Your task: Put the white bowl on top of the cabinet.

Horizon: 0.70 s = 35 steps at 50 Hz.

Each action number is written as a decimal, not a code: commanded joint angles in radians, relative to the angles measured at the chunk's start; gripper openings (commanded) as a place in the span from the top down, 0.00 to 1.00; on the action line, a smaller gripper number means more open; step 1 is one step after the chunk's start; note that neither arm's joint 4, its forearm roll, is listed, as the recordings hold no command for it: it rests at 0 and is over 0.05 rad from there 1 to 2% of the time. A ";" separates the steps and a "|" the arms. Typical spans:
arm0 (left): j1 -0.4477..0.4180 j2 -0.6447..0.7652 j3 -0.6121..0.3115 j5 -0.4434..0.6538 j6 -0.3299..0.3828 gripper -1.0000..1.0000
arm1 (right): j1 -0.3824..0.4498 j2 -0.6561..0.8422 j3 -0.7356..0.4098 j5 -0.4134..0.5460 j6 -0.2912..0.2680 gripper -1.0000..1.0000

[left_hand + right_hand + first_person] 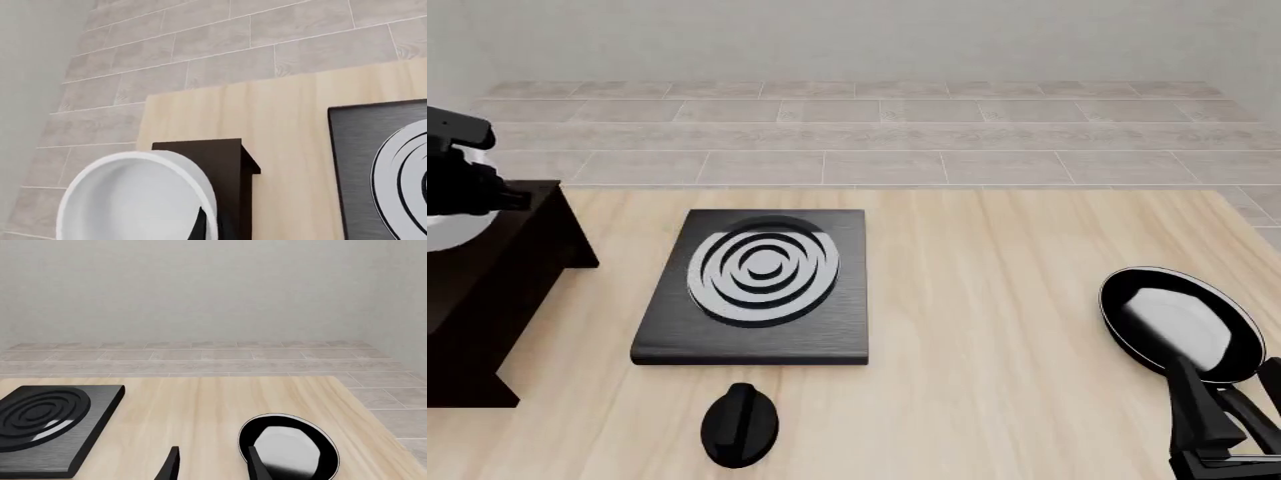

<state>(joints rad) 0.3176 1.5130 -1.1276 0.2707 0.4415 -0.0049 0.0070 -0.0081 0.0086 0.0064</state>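
Observation:
The white bowl (127, 200) fills the near part of the left wrist view, with one dark finger (199, 226) of my left gripper (203, 229) at its rim. In the front view only a slice of the bowl (451, 228) shows at the far left. It sits over the flat top of the dark cabinet (487, 290), under my left gripper (478, 195), which is shut on it. Whether the bowl rests on the top I cannot tell. My right gripper (213, 467) is open and holds nothing, low at the front right (1230, 405).
A black stove plate (761, 280) with grey rings lies mid-table, right of the cabinet (230, 170). A black knob-like object (741, 425) sits in front of it. A black-rimmed pan (1174, 322) with a white inside lies just ahead of my right gripper.

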 commanded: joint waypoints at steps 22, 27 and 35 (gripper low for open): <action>0.018 0.041 0.013 -0.027 0.016 0.00 | 0.000 0.000 0.000 0.000 0.000 0.00; 0.006 0.025 0.003 -0.014 0.014 0.00 | 0.000 0.000 0.000 0.000 0.000 0.00; -0.012 0.002 0.000 -0.003 0.025 0.00 | 0.000 0.000 0.000 0.000 0.000 0.00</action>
<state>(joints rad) 0.3169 1.5311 -1.1298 0.2469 0.4550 -0.0049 0.0070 -0.0081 0.0086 0.0063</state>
